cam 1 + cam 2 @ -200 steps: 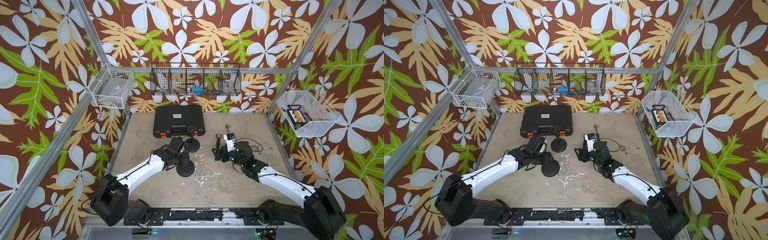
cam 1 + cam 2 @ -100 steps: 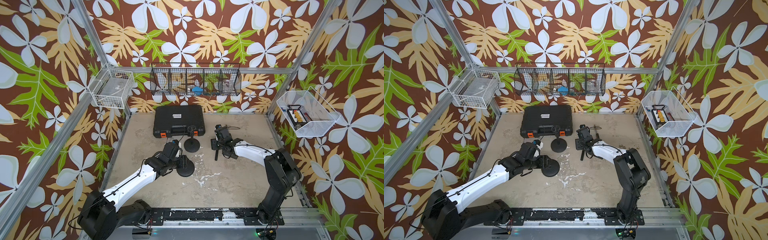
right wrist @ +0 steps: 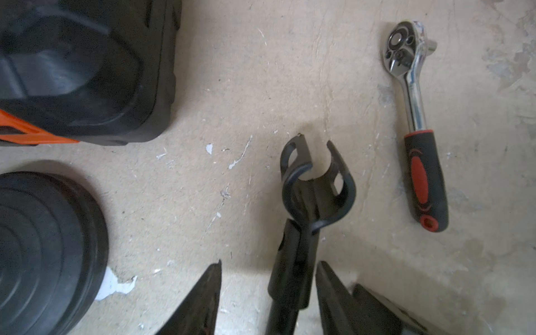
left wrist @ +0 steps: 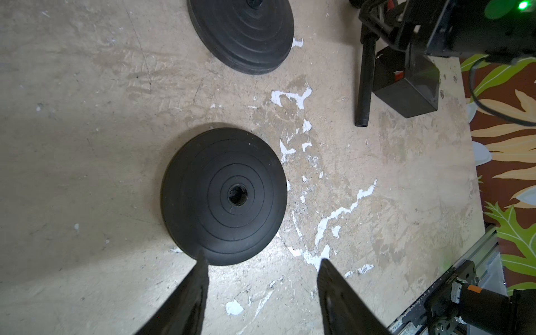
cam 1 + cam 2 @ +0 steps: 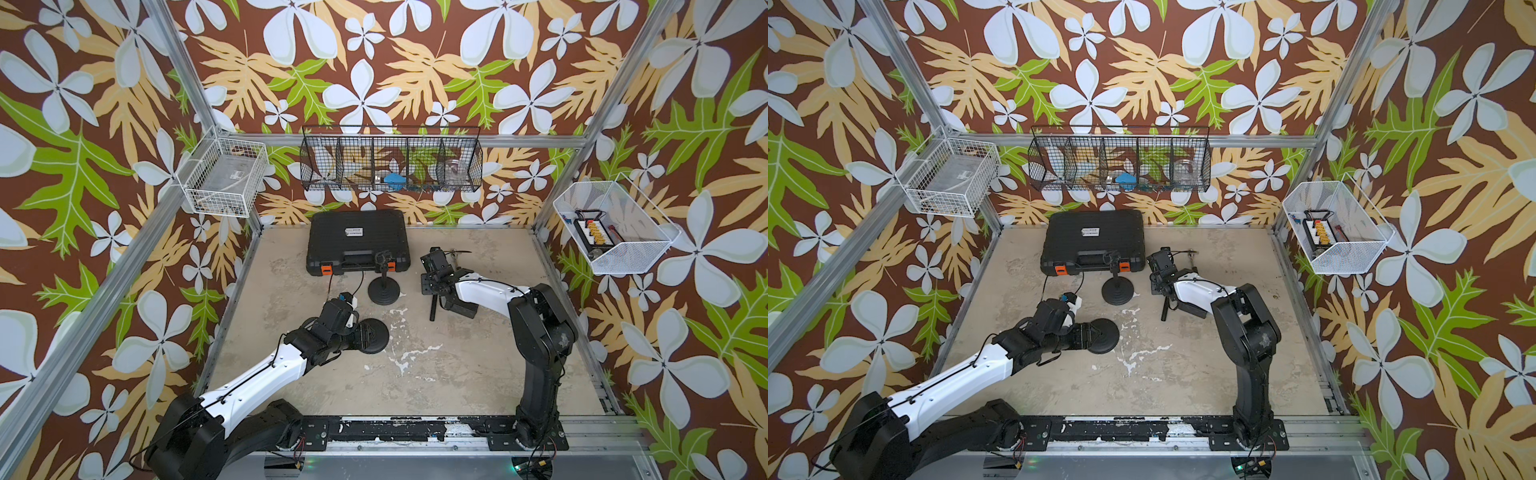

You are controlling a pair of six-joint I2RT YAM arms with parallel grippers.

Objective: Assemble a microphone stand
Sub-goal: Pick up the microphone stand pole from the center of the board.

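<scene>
Hovering low over the table (image 5: 457, 374), the left gripper (image 4: 262, 258) faces a loose round base (image 4: 224, 197) that lies flat, centre hole up and empty. Fingers spread wide, gripping nothing; in the left wrist view one fingertip (image 4: 203, 261) overlaps the base's near edge, but I cannot tell whether it touches.

Right gripper (image 3: 268, 265) sits near the back of the table, just beside the black case (image 5: 357, 241). Its fingers straddle a black pole (image 3: 290, 278) with a forked clip (image 3: 316, 179) at the far end. A clear gap shows between pole and one finger; the other finger is close against it, contact uncertain. Not clamped.

In both top views the pole's (image 5: 433, 305) free end points toward the front of the table, well apart from the loose base (image 5: 376, 336).

A second stand (image 5: 384, 291), with its short post upright, stands between the two grippers, in front of the case.

A ratchet (image 3: 417, 116) with a red-and-black handle lies flat beyond the clip, untouched.
</scene>
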